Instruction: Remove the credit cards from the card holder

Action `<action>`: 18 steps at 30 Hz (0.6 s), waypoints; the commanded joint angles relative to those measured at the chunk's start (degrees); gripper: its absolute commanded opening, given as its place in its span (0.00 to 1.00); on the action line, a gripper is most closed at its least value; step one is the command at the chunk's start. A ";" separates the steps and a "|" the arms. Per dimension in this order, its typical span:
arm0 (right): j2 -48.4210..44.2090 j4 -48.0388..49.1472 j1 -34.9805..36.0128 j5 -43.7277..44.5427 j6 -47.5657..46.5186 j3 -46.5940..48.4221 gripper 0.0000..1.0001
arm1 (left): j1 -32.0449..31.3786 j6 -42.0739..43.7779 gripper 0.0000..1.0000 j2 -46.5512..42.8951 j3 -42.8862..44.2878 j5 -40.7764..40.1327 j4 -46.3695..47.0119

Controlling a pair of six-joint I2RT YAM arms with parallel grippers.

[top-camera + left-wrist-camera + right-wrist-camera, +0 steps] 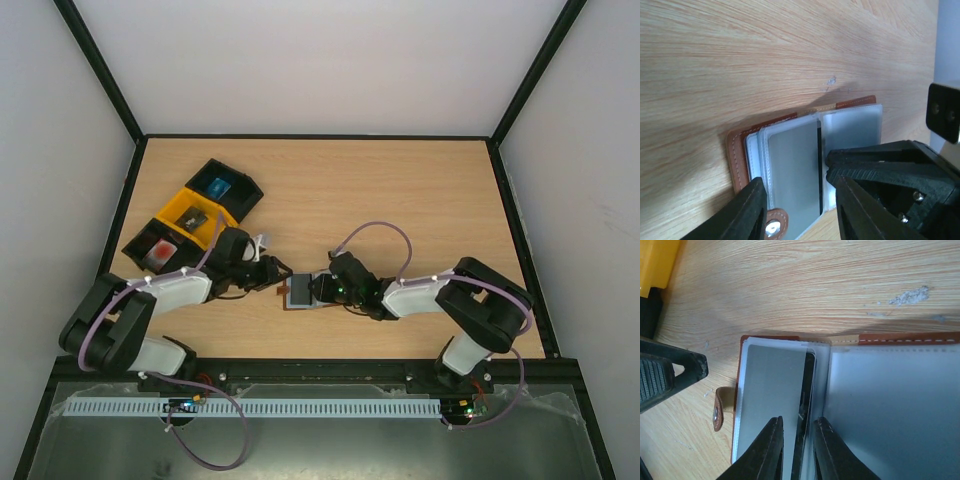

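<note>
Two arms meet over the card holder [298, 293], which lies open on the bench [400, 200] just ahead of their bases. From above, the left end effector [272, 272] reaches it from the left and the right end effector [322, 288] from the right, so we judge that one steadies while the other pulls. At the left wrist, our jaws stand apart astride the holder's left leaf, likely to pin it flat. At the right wrist, the fingers [772, 450] sit narrowly apart either side of a dark card [809, 385] peeking from its pocket beside the fold; whether they pinch it we cannot tell
</note>
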 commanded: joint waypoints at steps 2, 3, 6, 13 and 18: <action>1.46 1.78 0.29 1.85 -1.73 -0.05 0.19 | -0.42 -0.81 0.27 3.14 -1.29 2.49 6.76; 1.65 2.01 0.29 1.95 -1.73 -0.14 0.19 | -0.48 -0.89 0.22 3.64 -1.43 2.70 7.23; 1.71 3.63 0.27 2.44 -1.07 -1.19 0.17 | -0.72 -0.77 0.14 4.78 -1.71 2.86 8.24; 1.88 5.65 0.22 2.57 0.15 -1.97 0.16 | -1.53 -0.21 0.05 7.71 -1.99 2.89 9.42; 1.71 6.94 0.17 2.68 0.76 -2.82 0.15 | -1.90 0.50 0.03 9.50 -2.08 1.98 9.03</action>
